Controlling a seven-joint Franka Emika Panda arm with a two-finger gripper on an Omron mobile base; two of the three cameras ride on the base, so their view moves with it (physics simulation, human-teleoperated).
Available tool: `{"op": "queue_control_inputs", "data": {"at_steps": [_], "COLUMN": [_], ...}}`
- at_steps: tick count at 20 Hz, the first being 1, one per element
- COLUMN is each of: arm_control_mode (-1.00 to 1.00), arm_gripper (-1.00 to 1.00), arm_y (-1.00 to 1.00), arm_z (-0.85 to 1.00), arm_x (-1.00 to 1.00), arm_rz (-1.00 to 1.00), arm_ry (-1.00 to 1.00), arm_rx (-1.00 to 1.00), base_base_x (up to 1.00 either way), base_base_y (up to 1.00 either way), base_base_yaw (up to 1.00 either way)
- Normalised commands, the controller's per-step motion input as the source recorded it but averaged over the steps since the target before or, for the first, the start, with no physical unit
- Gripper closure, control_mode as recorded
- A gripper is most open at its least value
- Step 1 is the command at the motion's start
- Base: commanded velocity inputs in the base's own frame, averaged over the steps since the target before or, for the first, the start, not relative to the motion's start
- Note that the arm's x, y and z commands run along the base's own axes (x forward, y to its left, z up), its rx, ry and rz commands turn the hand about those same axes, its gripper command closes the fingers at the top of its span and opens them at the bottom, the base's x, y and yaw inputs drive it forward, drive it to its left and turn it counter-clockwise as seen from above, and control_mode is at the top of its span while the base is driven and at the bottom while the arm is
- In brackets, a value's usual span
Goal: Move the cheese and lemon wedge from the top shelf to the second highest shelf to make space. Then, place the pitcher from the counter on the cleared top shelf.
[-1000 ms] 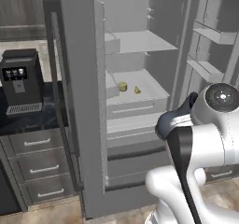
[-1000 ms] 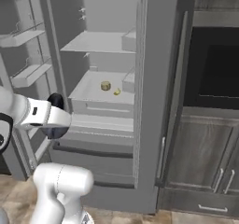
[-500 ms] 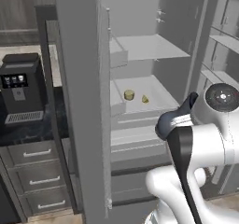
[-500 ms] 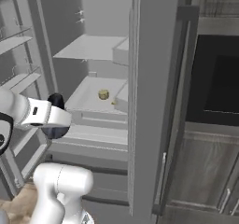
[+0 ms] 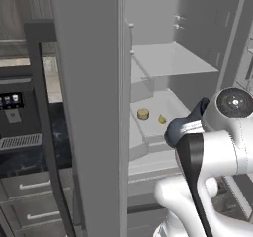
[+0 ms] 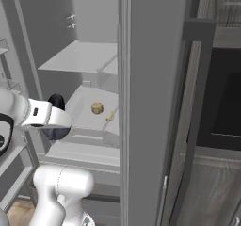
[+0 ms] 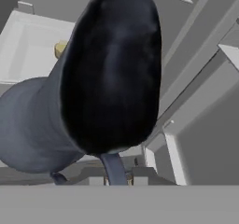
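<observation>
Gripper (image 7: 116,174) clenched on pitcher (image 7: 100,78) handle — judged: raise it well above cheese (image 5: 143,114), level, before entering top shelf (image 5: 170,58).

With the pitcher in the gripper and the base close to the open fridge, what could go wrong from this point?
1. The pitcher fills most of the hand view, so the gripper is guiding it almost blind; it could knock a shelf edge.
2. The cheese and lemon wedge lie close together on a shelf inside the fridge; a low entry could hit them.
3. The grip appears to be on the thin handle, so the pitcher might swing or slip.
</observation>
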Motion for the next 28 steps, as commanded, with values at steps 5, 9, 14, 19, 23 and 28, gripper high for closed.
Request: {"op": "queue_control_inputs", "data": {"at_steps": [5, 9, 14, 19, 23, 28], "arm_control_mode": [1.00, -1.00, -1.00, -1.00, -1.00, -1.00], "arm_gripper": [1.00, 1.00, 1.00, 1.00, 1.00, 1.00], "arm_y": [0.00, 0.00, 0.00, 0.00, 0.00, -0.03], "arm_z": [0.00, 0.00, 0.20, 0.50, 0.66, 0.56], "arm_x": [0.00, 0.15, 0.00, -0.01, 0.00, 0.00], "arm_rz": [0.00, 0.00, -0.01, 0.00, 0.00, 0.00], "arm_ry": [0.00, 0.00, -0.07, -0.11, -0.01, 0.00], "arm_rx": [0.00, 0.00, 0.00, 0.00, 0.00, -0.02], "base_base_x": [0.41, 0.00, 0.00, 0.00, 0.00, 0.00], "base_base_y": [0.00, 0.00, 0.00, 0.00, 0.00, 0.00], "base_base_yaw": [-0.03, 0.00, 0.00, 0.00, 0.00, 0.00]}}
